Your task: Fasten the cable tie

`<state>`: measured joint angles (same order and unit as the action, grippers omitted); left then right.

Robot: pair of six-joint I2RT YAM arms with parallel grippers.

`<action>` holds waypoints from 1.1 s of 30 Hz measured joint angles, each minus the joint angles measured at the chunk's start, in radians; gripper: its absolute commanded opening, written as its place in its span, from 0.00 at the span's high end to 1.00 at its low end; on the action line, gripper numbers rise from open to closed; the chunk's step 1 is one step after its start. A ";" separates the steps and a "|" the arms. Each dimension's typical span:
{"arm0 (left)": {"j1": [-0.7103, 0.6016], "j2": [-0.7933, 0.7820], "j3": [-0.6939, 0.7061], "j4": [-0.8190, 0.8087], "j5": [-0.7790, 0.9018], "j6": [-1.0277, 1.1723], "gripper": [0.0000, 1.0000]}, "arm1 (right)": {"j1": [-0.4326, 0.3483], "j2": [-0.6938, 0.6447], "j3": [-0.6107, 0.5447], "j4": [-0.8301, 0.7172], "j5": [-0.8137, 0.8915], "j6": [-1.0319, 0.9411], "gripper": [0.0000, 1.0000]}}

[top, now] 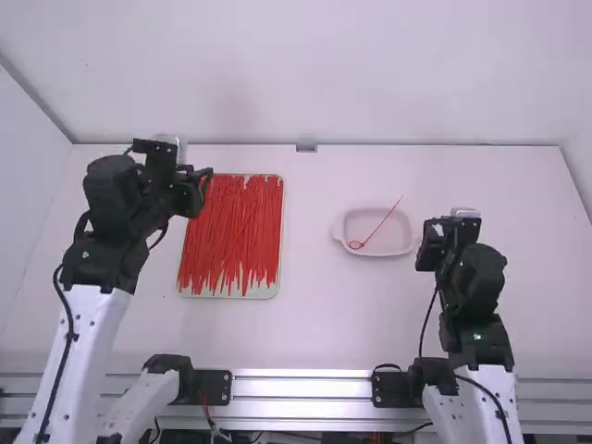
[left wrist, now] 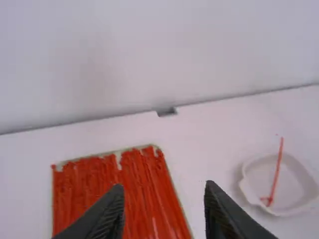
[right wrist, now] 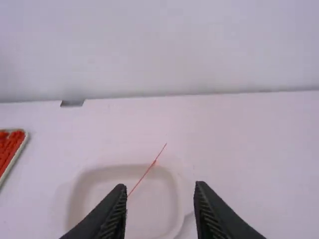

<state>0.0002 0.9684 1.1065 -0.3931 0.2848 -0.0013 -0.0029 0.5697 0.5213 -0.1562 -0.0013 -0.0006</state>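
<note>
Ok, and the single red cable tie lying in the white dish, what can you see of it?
The cable tie is one thin red strip, plastic by its look. It lies slanted in the shallow white dish. Its near end, on the dish floor, seems to be closed into a small loop. Its straight tail sticks out over the far rim. Only the dish touches it.

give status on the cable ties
Left claw open, by loose red ties. Right claw open, beside white dish. One looped tie lies in dish. Nothing blocking.
</note>
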 measured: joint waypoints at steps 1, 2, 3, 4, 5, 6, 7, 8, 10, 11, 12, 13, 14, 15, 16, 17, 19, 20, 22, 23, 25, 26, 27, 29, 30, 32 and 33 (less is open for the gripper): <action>0.000 -0.028 -0.029 0.028 -0.028 0.000 0.68 | 0.000 -0.028 -0.027 0.026 -0.001 0.000 0.73; 0.000 -0.041 -0.040 0.040 -0.039 0.000 0.69 | 0.000 -0.040 -0.038 0.038 -0.001 0.000 0.74; 0.000 -0.061 -0.060 0.060 -0.058 0.000 0.72 | 0.000 -0.058 -0.057 0.059 -0.001 0.000 0.77; 0.000 -0.088 -0.088 0.089 -0.084 0.000 0.75 | 0.000 -0.084 -0.081 0.084 0.000 0.000 0.79; 0.000 -0.122 -0.122 0.122 -0.116 0.000 0.78 | 0.000 -0.114 -0.111 0.114 0.000 0.000 0.82; 0.000 -0.129 -0.129 0.128 -0.123 0.000 0.78 | 0.000 -0.124 -0.121 0.122 0.002 0.000 0.82; 0.000 -0.158 -0.156 0.155 -0.150 0.000 0.81 | 0.000 -0.144 -0.141 0.140 -0.002 -0.001 0.84; 0.000 -0.189 -0.186 0.184 -0.179 0.000 0.84 | 0.000 -0.169 -0.165 0.150 -0.001 -0.001 0.87; 0.000 -0.227 -0.224 0.222 -0.211 0.000 0.88 | 0.000 -0.199 -0.194 0.154 0.000 -0.003 0.90; 0.000 -0.251 -0.248 0.246 -0.225 0.000 0.90 | 0.000 -0.221 -0.216 0.153 -0.001 -0.002 0.92; 0.000 -0.272 -0.268 0.266 -0.235 0.000 0.93 | 0.000 -0.237 -0.233 0.153 0.001 -0.002 0.94; 0.000 -0.306 -0.302 0.300 -0.246 0.000 0.96 | 0.000 -0.260 -0.258 0.153 0.001 -0.002 0.96; 0.000 -0.315 -0.312 0.310 -0.249 0.000 0.97 | 0.000 -0.269 -0.269 0.153 0.000 -0.002 0.97; 0.000 -0.341 -0.336 0.334 -0.257 0.000 0.99 | 0.000 -0.287 -0.288 0.153 0.002 -0.003 0.99; 0.000 -0.373 -0.369 0.365 -0.264 0.000 1.00 | 0.000 -0.308 -0.311 0.152 0.002 -0.003 1.00; 0.000 -0.396 -0.391 0.381 -0.267 0.000 1.00 | 0.000 -0.326 -0.330 0.153 0.000 -0.002 1.00; 0.000 -0.439 -0.426 0.388 -0.271 0.000 1.00 | 0.000 -0.354 -0.359 0.153 -0.001 -0.002 1.00; 0.000 -0.462 -0.447 0.388 -0.272 0.000 1.00 | 0.000 -0.369 -0.372 0.153 0.002 -0.002 1.00; 0.000 -0.497 -0.482 0.388 -0.272 0.000 1.00 | 0.000 -0.390 -0.393 0.153 -0.002 -0.004 1.00; 0.000 -0.517 -0.505 0.388 -0.272 0.000 1.00 | 0.000 -0.405 -0.407 0.153 -0.001 -0.003 1.00; 0.000 -0.558 -0.552 0.387 -0.272 0.000 1.00 | 0.000 -0.436 -0.437 0.153 0.000 0.000 1.00; 0.000 -0.571 -0.567 0.387 -0.272 0.000 1.00 | 0.000 -0.443 -0.445 0.153 -0.002 -0.002 1.00; 0.000 -0.586 -0.583 0.387 -0.272 0.000 1.00 | 0.000 -0.452 -0.454 0.153 -0.001 0.000 1.00; 0.000 -0.634 -0.632 0.387 -0.272 0.000 1.00 | 0.000 -0.483 -0.485 0.153 -0.001 -0.001 1.00; 0.000 -0.645 -0.642 0.387 -0.272 0.000 1.00 | 0.000 -0.489 -0.492 0.153 0.000 -0.002 1.00; 0.000 -0.687 -0.684 0.388 -0.275 0.000 1.00 | 0.000 -0.512 -0.509 0.160 0.002 -0.004 1.00; 0.000 -0.703 -0.698 0.387 -0.276 0.000 1.00 | 0.000 -0.522 -0.509 0.161 0.000 0.000 1.00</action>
<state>-0.0002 0.2657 0.4084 -0.0059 0.0090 -0.0013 -0.0029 0.0479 0.0124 0.0044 -0.0013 -0.0010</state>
